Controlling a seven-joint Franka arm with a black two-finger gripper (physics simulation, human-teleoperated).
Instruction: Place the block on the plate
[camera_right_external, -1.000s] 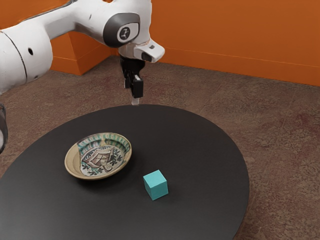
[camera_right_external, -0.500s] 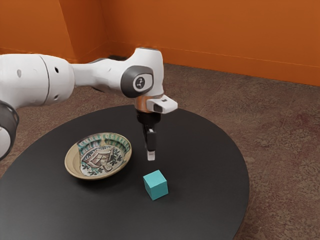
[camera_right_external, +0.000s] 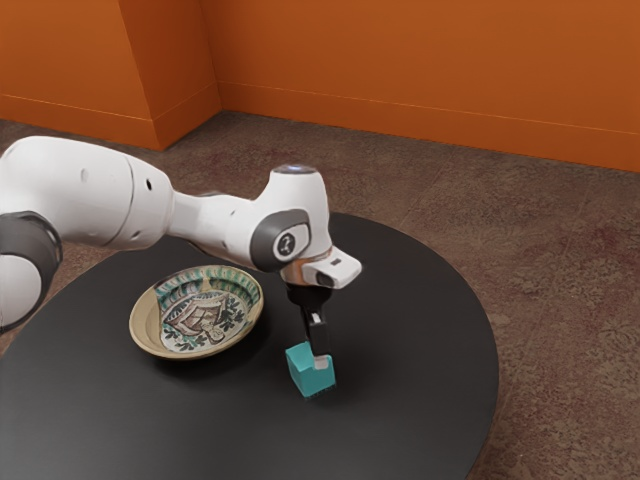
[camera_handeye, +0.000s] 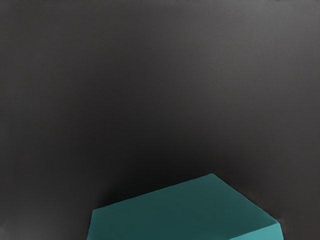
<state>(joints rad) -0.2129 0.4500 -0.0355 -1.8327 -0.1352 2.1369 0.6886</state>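
Note:
In the exterior view my gripper (camera_right_external: 318, 358) is down at the teal block (camera_right_external: 303, 378), its tip overlapping the block's upper part on the side toward the exterior view's right. Whether it is open or shut cannot be made out. The block rests on the dark table, with one upper corner hidden behind the gripper. From the wrist view, the block (camera_handeye: 175, 212) lies close under my hand, large at the lower edge. A patterned plate (camera_right_external: 205, 318), bowl-like with a raised tan rim, stands toward the exterior view's left of the block, apart from it.
The round black table (camera_right_external: 400, 420) carries the plate and the block, and its curved edge runs along the exterior view's right. My arm reaches in low from the exterior view's left, passing behind the plate. Orange walls stand beyond the brown floor.
My hand has come down from above the table's far edge and toward the exterior view's right, reaching the block. The plate has stayed put, and the block shows no clear move.

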